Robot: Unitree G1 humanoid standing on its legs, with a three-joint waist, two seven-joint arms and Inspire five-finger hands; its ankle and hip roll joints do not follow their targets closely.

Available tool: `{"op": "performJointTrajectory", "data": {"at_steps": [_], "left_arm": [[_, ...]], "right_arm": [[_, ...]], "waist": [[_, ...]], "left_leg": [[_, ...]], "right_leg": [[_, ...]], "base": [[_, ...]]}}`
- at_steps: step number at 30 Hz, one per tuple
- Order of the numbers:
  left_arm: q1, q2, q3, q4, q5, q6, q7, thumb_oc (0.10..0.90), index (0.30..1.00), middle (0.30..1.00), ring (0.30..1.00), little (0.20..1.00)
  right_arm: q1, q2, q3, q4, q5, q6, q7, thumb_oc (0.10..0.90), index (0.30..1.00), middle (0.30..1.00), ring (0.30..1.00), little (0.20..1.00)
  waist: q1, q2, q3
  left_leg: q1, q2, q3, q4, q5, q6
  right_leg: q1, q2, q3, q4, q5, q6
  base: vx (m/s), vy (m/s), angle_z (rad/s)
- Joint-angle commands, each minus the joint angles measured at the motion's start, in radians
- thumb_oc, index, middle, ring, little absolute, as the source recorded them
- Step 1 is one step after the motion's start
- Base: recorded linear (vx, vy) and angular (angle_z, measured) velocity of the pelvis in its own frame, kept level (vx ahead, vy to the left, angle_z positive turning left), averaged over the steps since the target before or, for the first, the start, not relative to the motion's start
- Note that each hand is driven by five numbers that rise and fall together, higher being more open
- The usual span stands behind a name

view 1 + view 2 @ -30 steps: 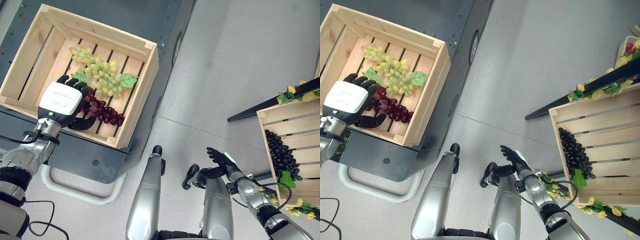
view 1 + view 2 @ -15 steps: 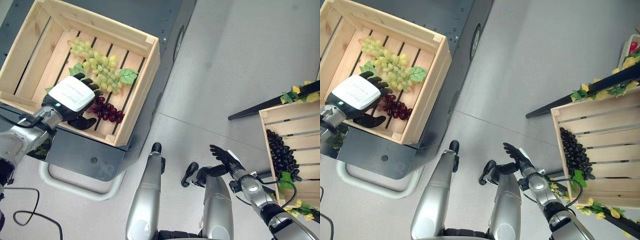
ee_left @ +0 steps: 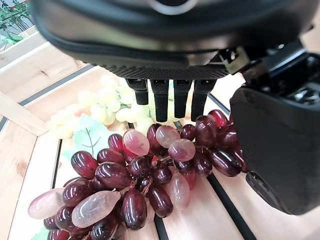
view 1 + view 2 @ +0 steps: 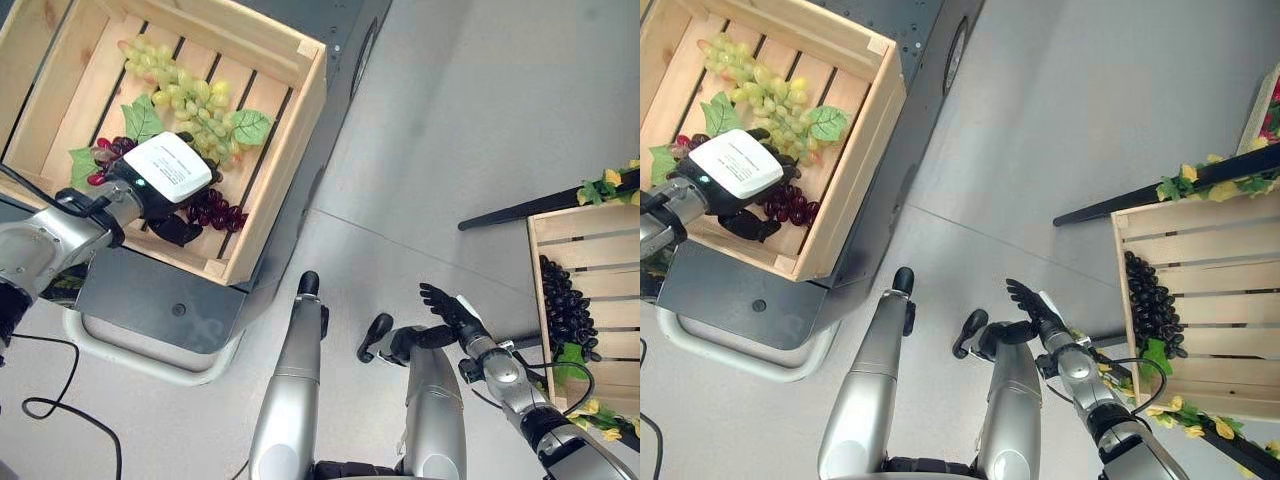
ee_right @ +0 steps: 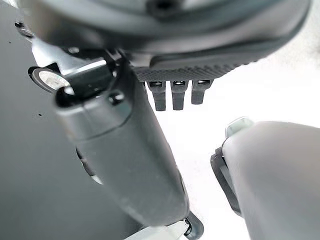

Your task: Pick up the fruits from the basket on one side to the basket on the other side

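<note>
Hovered with the left hand [image 4: 165, 175] low over the red grapes [image 3: 150, 175] in the wooden crate [image 4: 290, 150] on the robot's left. Kept fingers straight and apart from the thumb, clamped on nothing. Found those red grapes lying on the crate's slats, partly under the palm and just beside the green grapes [image 4: 185, 95]. Held the right hand [image 4: 450, 310] low near the body, fingers spread and empty, well apart from the other crate [image 4: 585, 225], where black grapes [image 4: 565, 305] already lay.

Judged the step in hand as the grasp on the red bunch. Probably best to sink lower, bring fingers and thumb to opposite sides of the thick middle, then curl in gently. Looked wise to avoid pinching single berries at the fringe, and to stay clear of the green bunch and its leaves.

Seemed glossy, smooth and oval, each berry, some dark wine and some paler pink, in a loose lumpy cluster likely to sag when lifted. Showed pale, matte planks with dark gaps between.
</note>
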Motion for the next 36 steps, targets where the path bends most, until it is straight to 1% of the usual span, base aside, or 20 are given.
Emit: {"op": "performJointTrajectory", "data": {"at_steps": [1, 2, 3, 5, 7, 9, 12, 13, 14, 19, 22, 26, 29, 30, 32, 33, 34, 35, 36], "left_arm": [[-0.082, 0.103, 0.024, -0.022, -0.032, 0.096, -0.058, 0.800, 0.900, 0.900, 0.900, 0.900], [-0.095, 0.102, 0.011, -0.027, -0.030, 0.124, -0.083, 0.800, 0.900, 0.900, 0.900, 0.900], [-0.102, 0.100, 0.007, -0.028, -0.027, 0.136, -0.095, 0.800, 0.900, 0.900, 0.900, 0.900], [-0.132, 0.095, -0.015, -0.026, -0.013, 0.181, -0.147, 0.800, 0.900, 0.900, 0.900, 0.900], [-0.170, 0.092, -0.046, -0.022, 0.005, 0.239, -0.222, 0.800, 0.900, 0.900, 0.900, 0.900], [-0.190, 0.082, -0.059, 0.004, 0.022, 0.266, -0.260, 0.800, 0.900, 0.900, 0.900, 0.900], [-0.214, 0.060, -0.075, 0.039, 0.035, 0.278, -0.287, 0.800, 0.900, 0.900, 0.900, 0.900], [-0.218, 0.055, -0.078, 0.043, 0.043, 0.277, -0.275, 0.477, 0.415, 0.415, 0.415, 0.415], [-0.218, 0.049, -0.077, 0.044, 0.047, 0.276, -0.264, 0.400, 0.300, 0.300, 0.300, 0.300], [-0.229, 0.029, -0.082, 0.052, 0.056, 0.225, -0.180, 0.400, 0.300, 0.300, 0.300, 0.300], [-0.243, 0.024, -0.090, 0.066, 0.035, 0.185, -0.152, 0.400, 0.300, 0.300, 0.300, 0.300], [-0.215, 0.028, -0.066, 0.073, 0.016, 0.152, -0.104, 0.400, 0.300, 0.300, 0.300, 0.300], [-0.194, 0.033, -0.049, 0.075, -0.010, 0.144, -0.084, 0.400, 0.300, 0.300, 0.300, 0.300], [-0.167, 0.039, -0.025, 0.079, -0.067, 0.145, -0.066, 0.400, 0.300, 0.300, 0.300, 0.300], [-0.138, 0.045, 0.004, 0.079, -0.117, 0.157, -0.052, 0.400, 0.300, 0.300, 0.300, 0.300], [-0.132, 0.046, 0.009, 0.079, -0.120, 0.158, -0.051, 0.400, 0.300, 0.300, 0.300, 0.300], [-0.113, 0.049, 0.030, 0.079, -0.160, 0.164, -0.032, 0.400, 0.300, 0.300, 0.300, 0.300], [-0.064, 0.051, 0.081, 0.082, -0.215, 0.175, -0.005, 0.400, 0.300, 0.300, 0.300, 0.300], [-0.022, 0.047, 0.126, 0.095, -0.269, 0.162, 0.030, 0.400, 0.300, 0.300, 0.300, 0.300]], "right_arm": [[0.045, -0.056, -0.050, -0.040, 0.087, -0.094, 0.022, 0.800, 0.900, 0.900, 0.900, 0.900], [0.044, -0.056, -0.052, -0.050, 0.094, -0.098, 0.024, 0.800, 0.900, 0.900, 0.900, 0.900], [0.043, -0.055, -0.052, -0.055, 0.096, -0.099, 0.023, 0.800, 0.900, 0.900, 0.900, 0.900], [0.042, -0.056, -0.052, -0.074, 0.109, -0.103, 0.021, 0.800, 0.900, 0.900, 0.900, 0.900], [0.041, -0.056, -0.053, -0.095, 0.133, -0.107, 0.019, 0.800, 0.900, 0.900, 0.900, 0.900], [0.039, -0.054, -0.053, -0.102, 0.146, -0.115, 0.021, 0.800, 0.900, 0.900, 0.900, 0.900], [0.031, -0.048, -0.047, -0.104, 0.160, -0.123, 0.009, 0.800, 0.900, 0.900, 0.900, 0.900], [0.029, -0.045, -0.048, -0.100, 0.167, -0.126, 0.008, 0.800, 0.900, 0.900, 0.900, 0.900], [0.028, -0.042, -0.049, -0.099, 0.171, -0.128, 0.008, 0.800, 0.900, 0.900, 0.900, 0.900], [0.029, -0.026, -0.054, -0.081, 0.175, -0.158, 0.005, 0.800, 0.900, 0.900, 0.900, 0.900], [0.027, -0.026, -0.058, -0.086, 0.176, -0.162, 0.004, 0.800, 0.900, 0.900, 0.900, 0.900], [0.024, -0.023, -0.065, -0.088, 0.177, -0.161, 0.007, 0.800, 0.900, 0.900, 0.900, 0.900], [0.026, -0.025, -0.071, -0.096, 0.179, -0.157, 0.011, 0.800, 0.900, 0.900, 0.900, 0.900], [0.027, -0.027, -0.073, -0.108, 0.181, -0.145, 0.015, 0.800, 0.900, 0.900, 0.900, 0.900], [0.030, -0.026, -0.075, -0.116, 0.179, -0.138, 0.015, 0.800, 0.900, 0.900, 0.900, 0.900], [0.031, -0.027, -0.074, -0.118, 0.179, -0.136, 0.015, 0.800, 0.900, 0.900, 0.900, 0.900], [0.035, -0.024, -0.077, -0.126, 0.175, -0.128, 0.014, 0.800, 0.900, 0.900, 0.900, 0.900], [0.042, -0.020, -0.078, -0.137, 0.171, -0.120, 0.012, 0.800, 0.900, 0.900, 0.900, 0.900], [0.048, -0.016, -0.078, -0.146, 0.170, -0.114, 0.009, 0.800, 0.900, 0.900, 0.900, 0.900]], "waist": [[0.010, 0.011, -0.013], [0.008, 0.010, -0.013], [0.008, 0.009, -0.013], [0.003, 0.005, -0.013], [-0.001, 0.001, -0.013], [-0.005, -0.003, -0.013], [-0.009, -0.010, -0.013], [-0.010, -0.012, -0.013], [-0.010, -0.014, -0.013], [-0.015, -0.022, -0.013], [-0.019, -0.023, -0.013], [-0.018, -0.017, -0.013], [-0.017, -0.012, -0.013], [-0.015, -0.005, -0.013], [-0.011, 0.001, -0.013], [-0.011, 0.002, -0.013], [-0.008, 0.006, -0.013], [-0.004, 0.010, -0.013], [0.000, 0.012, -0.013]], "left_leg": [[0.091, -0.019, 0.091, -0.077, -0.082, 0.076], [0.080, -0.017, 0.092, -0.075, -0.081, 0.075], [0.076, -0.017, 0.092, -0.075, -0.081, 0.076], [0.058, -0.017, 0.092, -0.074, -0.079, 0.076], [0.040, -0.017, 0.091, -0.076, -0.077, 0.077], [0.025, -0.017, 0.090, -0.076, -0.074, 0.079], [0.009, -0.013, 0.087, -0.078, -0.072, 0.079], [0.005, -0.013, 0.086, -0.079, -0.072, 0.079], [0.003, -0.013, 0.084, -0.080, -0.073, 0.079], [0.017, -0.005, 0.086, -0.094, -0.074, 0.083], [0.038, -0.003, 0.091, -0.102, -0.079, 0.085], [0.088, 0.001, 0.104, -0.128, -0.081, 0.085], [0.115, 0.002, 0.109, -0.133, -0.084, 0.087], [0.149, -0.001, 0.114, -0.139, -0.089, 0.088], [0.184, -0.004, 0.119, -0.150, -0.092, 0.088], [0.189, -0.004, 0.119, -0.152, -0.092, 0.088], [0.212, -0.006, 0.122, -0.161, -0.094, 0.089], [0.244, -0.009, 0.125, -0.170, -0.096, 0.090], [0.268, -0.010, 0.128, -0.172, -0.100, 0.092]], "right_leg": [[0.008, 0.034, 0.018, -0.069, 0.152, -0.001], [-0.002, 0.035, 0.017, -0.068, 0.151, -0.001], [-0.007, 0.036, 0.017, -0.067, 0.152, 0.000], [-0.025, 0.036, 0.017, -0.067, 0.159, 0.003], [-0.045, 0.036, 0.019, -0.068, 0.170, 0.009], [-0.062, 0.036, 0.018, -0.066, 0.180, 0.012], [-0.080, 0.037, 0.017, -0.064, 0.190, 0.017], [-0.085, 0.037, 0.017, -0.062, 0.193, 0.018], [-0.087, 0.039, 0.018, -0.062, 0.194, 0.020], [-0.078, 0.042, 0.016, -0.073, 0.209, 0.029], [-0.066, 0.042, 0.019, -0.078, 0.222, 0.037], [-0.029, 0.042, 0.020, -0.092, 0.229, 0.043], [-0.010, 0.037, 0.023, -0.093, 0.232, 0.046], [0.018, 0.032, 0.026, -0.100, 0.233, 0.048], [0.046, 0.027, 0.026, -0.111, 0.236, 0.052], [0.050, 0.027, 0.026, -0.113, 0.237, 0.052], [0.067, 0.024, 0.027, -0.118, 0.238, 0.054], [0.093, 0.022, 0.029, -0.125, 0.240, 0.057], [0.113, 0.017, 0.030, -0.129, 0.241, 0.059]], "base": [[-0.04, 0.036, 0.08], [-0.05, 0.039, 0.04], [-0.04, 0.026, 0.00], [-0.05, 0.019, -0.01], [-0.05, 0.010, 0.01], [-0.04, -0.004, 0.03], [-0.05, -0.015, -0.01], [0.00, 0.000, 0.00], [0.00, 0.000, 0.00], [-0.01, -0.013, 0.01], [0.00, 0.000, 0.00], [0.00, 0.000, -0.04], [0.00, 0.001, -0.01], [0.00, 0.000, 0.00], [0.01, 0.000, -0.06], [0.01, -0.008, -0.09], [0.02, -0.015, -0.12], [0.03, -0.032, -0.15], [0.03, -0.032, -0.14]]}}
